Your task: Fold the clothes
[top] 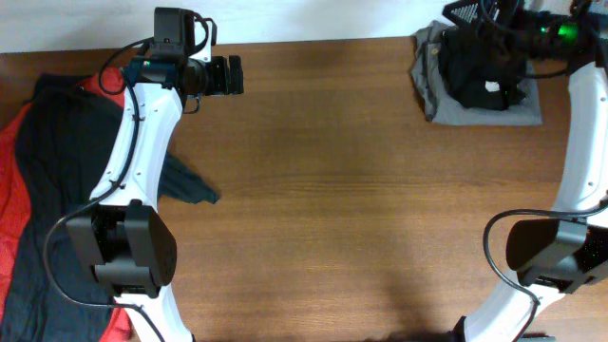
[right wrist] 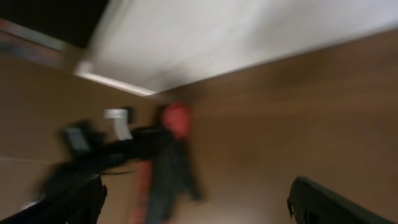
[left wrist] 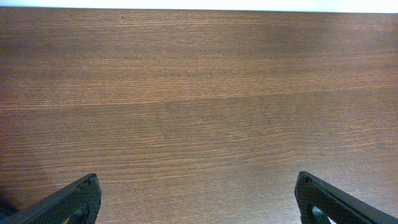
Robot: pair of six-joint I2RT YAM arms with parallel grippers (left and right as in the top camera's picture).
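Both pincers stand spread and empty: left pincer [left wrist: 199,205] over the tabletop's [top: 361,190] far side, right pincer [right wrist: 196,205], its view blurred, seemingly above the black shirt [top: 480,71] at the tabletop's far right corner. Its left edge holds the dark top [top: 57,190] and red garment [top: 14,237] heaped, likely keeping folding room free.

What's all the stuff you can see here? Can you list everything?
brown wooden table: one, brown, under everything
red soft garment: one, red, left edge, bottom of the pile
dark long-sleeved top: one, dark, left side, lying over the red soft garment
grey cloth: one, grey, far right corner
black garment with white label: one, black, on the grey cloth
left gripper: one, black, open, above bare table
right gripper: one, black, open, view blurred
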